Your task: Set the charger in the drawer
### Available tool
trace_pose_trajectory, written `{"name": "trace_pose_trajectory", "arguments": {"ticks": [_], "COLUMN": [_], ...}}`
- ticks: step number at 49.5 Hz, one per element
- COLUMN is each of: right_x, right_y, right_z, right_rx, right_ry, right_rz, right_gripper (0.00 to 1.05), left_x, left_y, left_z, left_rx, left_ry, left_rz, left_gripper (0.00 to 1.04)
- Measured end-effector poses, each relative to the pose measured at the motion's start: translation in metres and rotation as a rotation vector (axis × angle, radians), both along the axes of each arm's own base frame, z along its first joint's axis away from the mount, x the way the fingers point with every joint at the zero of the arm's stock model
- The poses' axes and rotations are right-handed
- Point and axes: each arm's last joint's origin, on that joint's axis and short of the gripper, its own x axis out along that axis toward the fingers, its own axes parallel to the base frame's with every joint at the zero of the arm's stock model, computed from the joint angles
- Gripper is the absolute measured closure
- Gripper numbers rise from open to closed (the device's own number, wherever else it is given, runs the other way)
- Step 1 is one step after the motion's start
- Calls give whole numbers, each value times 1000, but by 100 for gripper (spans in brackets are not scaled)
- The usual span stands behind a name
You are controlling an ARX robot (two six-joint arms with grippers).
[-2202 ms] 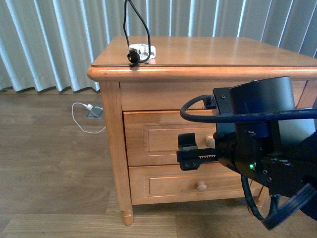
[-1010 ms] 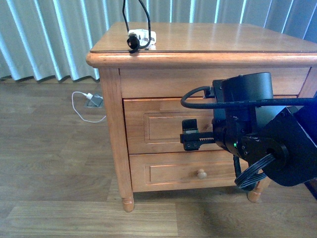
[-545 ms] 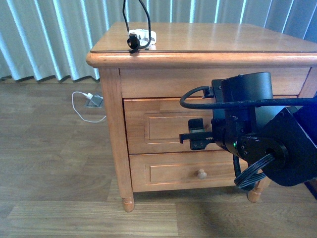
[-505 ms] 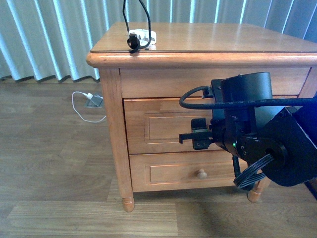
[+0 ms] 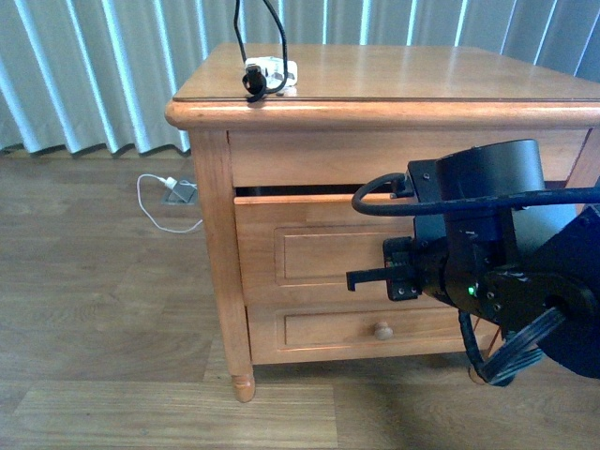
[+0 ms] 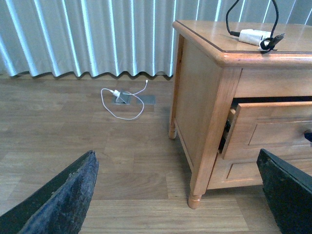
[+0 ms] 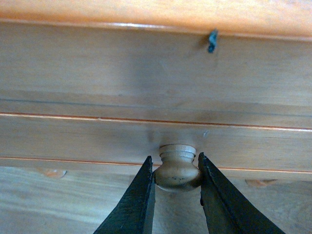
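Note:
The charger (image 5: 273, 70), a small white block with a black cable looping upward, lies on the nightstand top near its front left corner; the left wrist view shows the charger (image 6: 253, 35) too. The upper drawer (image 5: 309, 246) stands slightly out, with a dark gap above its front and beside the drawer (image 6: 273, 129) at its edge. My right gripper (image 7: 175, 164) is shut on the round wooden knob (image 7: 176, 176), which its body hides in the front view. My left gripper (image 6: 175, 195) hangs open low over the floor, to the left of the nightstand, holding nothing.
The shallower bottom drawer (image 5: 328, 328) is shut, its knob (image 5: 382, 330) showing. A white plug with a white cable (image 5: 169, 202) lies on the wood floor by a floor outlet. Curtains hang behind. The nightstand's front leg (image 6: 195, 200) stands near my left gripper.
My right gripper's fingers closed around the upper drawer's knob and drew back. The drawer has slid out a little, opening a dark gap under the nightstand top.

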Motion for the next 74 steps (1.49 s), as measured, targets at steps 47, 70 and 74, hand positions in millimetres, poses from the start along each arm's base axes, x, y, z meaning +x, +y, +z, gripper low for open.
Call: {"name": "trace_pose_trajectory", "arguments": {"ticks": [47, 70, 74], "right_x": [-166, -228, -240], "right_y": [-69, -116, -124], "right_z": [30, 150, 160], "right_rx": [-30, 207, 232], "right_ry": [292, 9, -22], "right_rz": [224, 217, 212], "right_gripper": [48, 9, 9], "left_x": [0, 0, 0], "left_y": [0, 0, 0], "left_z": [0, 0, 0], "left_rx": [0, 0, 0], "left_ry": [0, 0, 0], "left_rz": [0, 0, 0], "left_gripper": [6, 6, 6]}}
